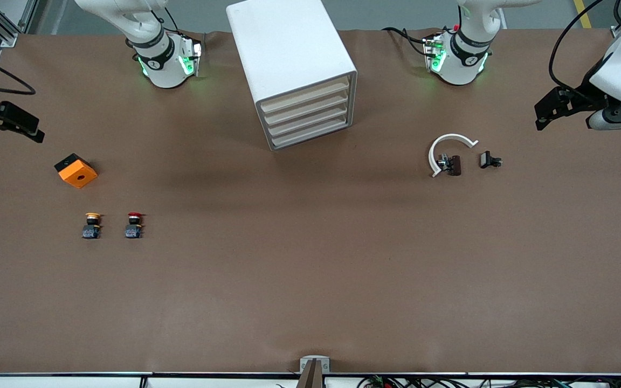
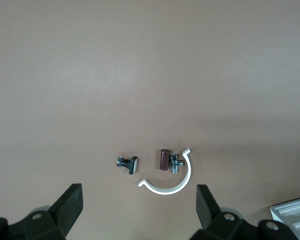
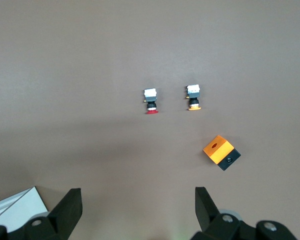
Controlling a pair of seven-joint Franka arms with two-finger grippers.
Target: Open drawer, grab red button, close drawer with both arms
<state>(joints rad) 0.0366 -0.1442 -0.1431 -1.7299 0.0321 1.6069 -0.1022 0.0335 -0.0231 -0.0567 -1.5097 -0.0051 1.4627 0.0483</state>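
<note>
The white cabinet (image 1: 289, 48) stands at the middle of the table near the arms' bases. Its uppermost drawer (image 1: 305, 92) is shut, like the three below it. The red-capped button (image 1: 134, 223) lies on the table toward the right arm's end, beside a yellow-capped one (image 1: 92, 224); it also shows in the right wrist view (image 3: 150, 101). My right gripper (image 1: 30, 126) hangs open and empty (image 3: 137, 200) above that end of the table, apart from the button. My left gripper (image 1: 545, 114) hangs open and empty (image 2: 138, 200) above the other end.
An orange cube with a hole (image 1: 76, 170) lies farther from the front camera than the buttons. Toward the left arm's end lie a white C-shaped ring (image 1: 448, 148), a brown part (image 1: 453, 164) and a small black part (image 1: 489, 160).
</note>
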